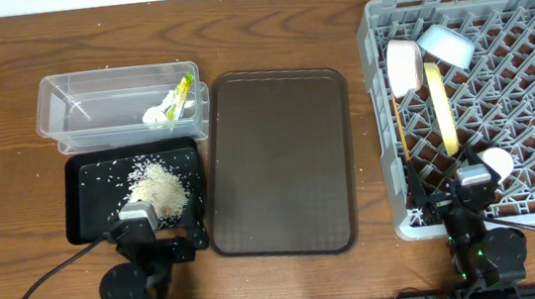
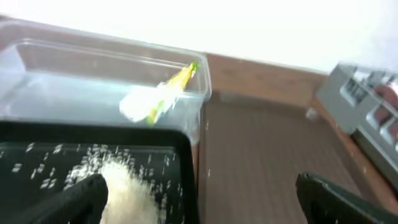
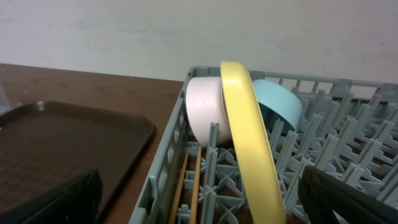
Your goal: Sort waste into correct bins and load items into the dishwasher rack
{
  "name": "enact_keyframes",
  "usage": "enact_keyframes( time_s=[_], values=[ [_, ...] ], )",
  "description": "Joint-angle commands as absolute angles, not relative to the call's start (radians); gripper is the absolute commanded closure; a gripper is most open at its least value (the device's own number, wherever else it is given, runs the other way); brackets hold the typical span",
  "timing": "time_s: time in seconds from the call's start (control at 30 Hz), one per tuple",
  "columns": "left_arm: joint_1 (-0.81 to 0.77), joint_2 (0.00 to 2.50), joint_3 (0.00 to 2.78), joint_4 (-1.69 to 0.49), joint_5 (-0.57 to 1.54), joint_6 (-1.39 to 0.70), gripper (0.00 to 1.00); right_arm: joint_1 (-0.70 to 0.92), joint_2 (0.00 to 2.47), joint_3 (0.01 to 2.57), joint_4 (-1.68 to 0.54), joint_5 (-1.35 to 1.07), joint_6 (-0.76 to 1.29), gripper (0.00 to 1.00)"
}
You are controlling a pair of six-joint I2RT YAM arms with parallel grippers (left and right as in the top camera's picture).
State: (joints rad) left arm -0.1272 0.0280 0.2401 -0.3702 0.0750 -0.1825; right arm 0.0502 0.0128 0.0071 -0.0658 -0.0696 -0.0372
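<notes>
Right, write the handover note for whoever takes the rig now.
Left gripper: open, holding nothing, by the black tray's near edge.
Right gripper: open, holding nothing, at the rack's near edge.
Done: wrapper and tissue in the clear tub; rice in the black tray; white bowl, light blue bowl, yellow plate, chopsticks and cup in the rack.
Left: nothing visible outside bins or rack; the job looks finished.
</notes>
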Motion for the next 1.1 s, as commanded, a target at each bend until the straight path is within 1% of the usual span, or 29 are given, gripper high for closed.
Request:
enact_keyframes(
  time_s=[0.0,0.07,0.2,0.33,0.47,1.07],
  values=[
    [-0.131,0.002,0.160,-0.243,0.059,-0.176,0.01,0.059,0.009,0.006,-0.071,-0.059,-0.046,0.01],
    [-0.131,0.002,0.098,-0.105,0.059,-0.170,0.01,0.059,0.009,0.006,-0.070,-0.059,-0.046,0.01],
    [-0.131,0.002,0.001,0.100,0.060,-0.141,0.00,0.059,0.009,0.006,-0.070,-0.059,-0.046,0.01],
    [-0.131,0.002,0.004,0.060,0.060,-0.083,0.01,0.059,0.009,0.006,-0.071,-0.059,-0.046,0.01],
    [-0.131,0.002,0.004,-0.074,0.059,-0.083,0.00,0.059,0.009,0.006,-0.071,-0.059,-0.046,0.01],
    [-0.131,0.004,0.004,-0.066,0.060,-0.083,0.01,0.059,0.009,0.006,-0.070,-0.059,-0.046,0.01]
  ],
)
